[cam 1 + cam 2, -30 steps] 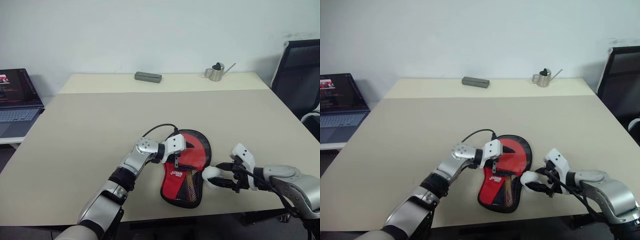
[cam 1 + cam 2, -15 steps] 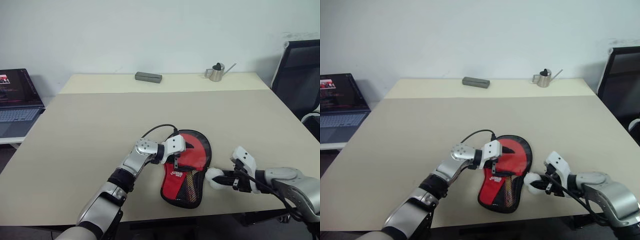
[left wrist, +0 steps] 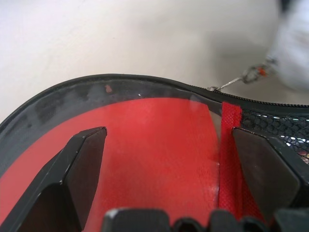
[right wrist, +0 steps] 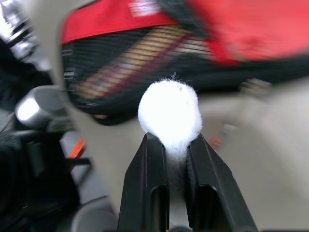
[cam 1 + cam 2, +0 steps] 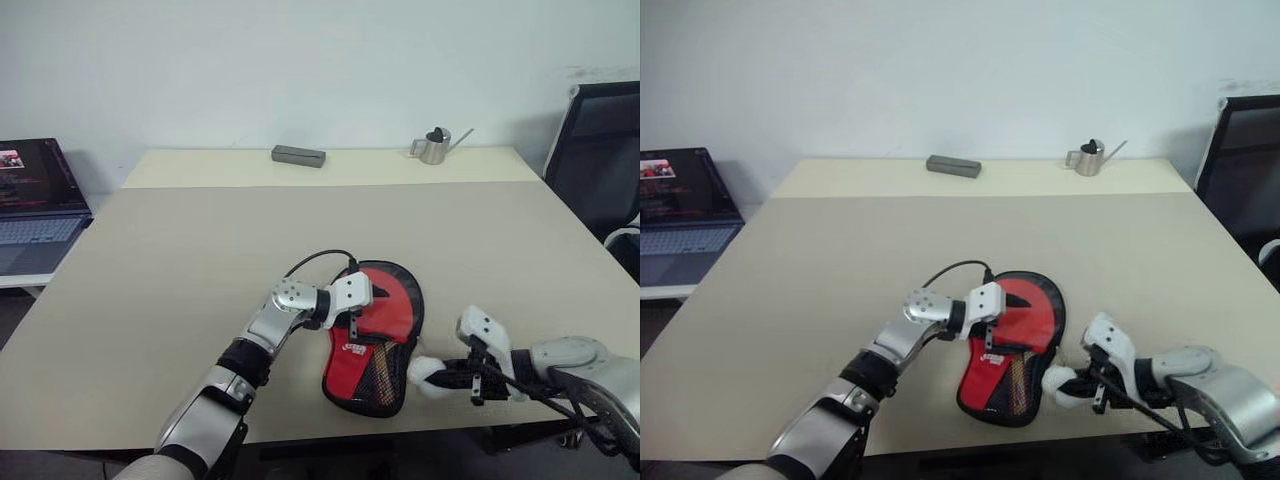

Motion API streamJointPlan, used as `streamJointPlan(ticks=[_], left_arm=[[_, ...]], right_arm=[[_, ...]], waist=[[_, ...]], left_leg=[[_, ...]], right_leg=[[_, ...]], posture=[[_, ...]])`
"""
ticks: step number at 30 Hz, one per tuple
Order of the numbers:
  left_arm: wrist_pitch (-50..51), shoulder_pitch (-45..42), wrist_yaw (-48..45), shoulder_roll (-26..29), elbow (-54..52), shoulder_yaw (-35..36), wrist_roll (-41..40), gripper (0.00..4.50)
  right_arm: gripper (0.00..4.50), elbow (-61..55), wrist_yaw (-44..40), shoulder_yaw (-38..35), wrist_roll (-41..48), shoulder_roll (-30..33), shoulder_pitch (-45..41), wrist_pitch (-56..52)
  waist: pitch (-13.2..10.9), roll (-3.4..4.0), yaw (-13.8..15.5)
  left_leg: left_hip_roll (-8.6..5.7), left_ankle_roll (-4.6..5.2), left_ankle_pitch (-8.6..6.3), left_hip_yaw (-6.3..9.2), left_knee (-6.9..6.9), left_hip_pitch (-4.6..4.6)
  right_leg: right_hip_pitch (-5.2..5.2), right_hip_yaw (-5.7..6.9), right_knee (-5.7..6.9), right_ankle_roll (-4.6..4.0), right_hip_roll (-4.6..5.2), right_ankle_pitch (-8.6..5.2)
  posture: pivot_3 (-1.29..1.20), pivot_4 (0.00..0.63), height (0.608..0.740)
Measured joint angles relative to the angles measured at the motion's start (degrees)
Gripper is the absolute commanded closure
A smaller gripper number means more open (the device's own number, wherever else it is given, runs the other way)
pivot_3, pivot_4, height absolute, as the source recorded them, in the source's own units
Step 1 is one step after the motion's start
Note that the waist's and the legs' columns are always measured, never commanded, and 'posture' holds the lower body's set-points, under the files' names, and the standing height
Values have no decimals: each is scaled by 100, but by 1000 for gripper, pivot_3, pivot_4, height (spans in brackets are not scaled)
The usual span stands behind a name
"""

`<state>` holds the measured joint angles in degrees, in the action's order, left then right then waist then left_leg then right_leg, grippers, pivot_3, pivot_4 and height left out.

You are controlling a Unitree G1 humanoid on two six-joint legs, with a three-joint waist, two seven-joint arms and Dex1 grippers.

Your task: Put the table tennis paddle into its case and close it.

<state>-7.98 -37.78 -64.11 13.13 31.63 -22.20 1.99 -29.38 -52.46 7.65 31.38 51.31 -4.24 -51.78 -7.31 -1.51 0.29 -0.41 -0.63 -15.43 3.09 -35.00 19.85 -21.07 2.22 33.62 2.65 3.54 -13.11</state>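
Observation:
The case (image 5: 388,305) lies flat near the table's front edge, red panel up, with its black mesh pocket toward me. The table tennis paddle is inside it, and its striped wooden handle (image 4: 126,71) shows through the mesh. My left gripper (image 5: 354,312) is open, with its fingers (image 3: 84,169) spread over the red panel of the round end. To the right of the case's narrow end, my right gripper (image 5: 447,375) is shut on the fluffy white zipper charm (image 4: 170,112). The charm (image 5: 423,371) hangs by a small chain from the case's zipped edge.
A grey box (image 5: 298,155) and a small metal watering can (image 5: 432,146) stand at the table's far edge. A laptop (image 5: 35,205) sits on a side desk to the left. At the right is a black chair (image 5: 600,150). The table's front edge runs just below the case.
My right gripper has shut on the white charm and drawn it back toward the table's front edge. The left gripper and the case have stayed in place.

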Motion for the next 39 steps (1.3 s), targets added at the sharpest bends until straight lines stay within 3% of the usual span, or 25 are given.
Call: streamJointPlan(ticks=[7,24,32,39], left_arm=[[-20,86,61,-94,-56,-1,87,0],[-136,217,169,-291,-174,-63,278,0],[-151,220,229,-367,-144,-102,314,0],[-146,224,261,-426,-117,-105,339,0]], right_arm=[[4457,-32,-248,833,-553,75,-443,348],[4475,-638,-1239,821,-722,1059,60,1188],[4476,-1139,-1508,1429,-1468,1352,263,1973],[4476,-1199,-1781,1872,-1973,1234,69,2541]], waist=[[42,-18,-2],[76,5,131],[75,2,134],[75,1,137]], left_leg=[[1,-1,-1,10,1,-3],[-3,-5,-14,15,1,2],[-8,-9,-18,19,0,-4],[-10,-12,-19,28,-4,-7]], right_leg=[[-1,7,-4,0,0,-4],[33,30,-59,5,2,-9],[48,40,-63,12,10,-15],[59,50,-64,12,12,-17]], posture=[[0,150,740],[0,150,740],[0,150,740],[0,150,740]])
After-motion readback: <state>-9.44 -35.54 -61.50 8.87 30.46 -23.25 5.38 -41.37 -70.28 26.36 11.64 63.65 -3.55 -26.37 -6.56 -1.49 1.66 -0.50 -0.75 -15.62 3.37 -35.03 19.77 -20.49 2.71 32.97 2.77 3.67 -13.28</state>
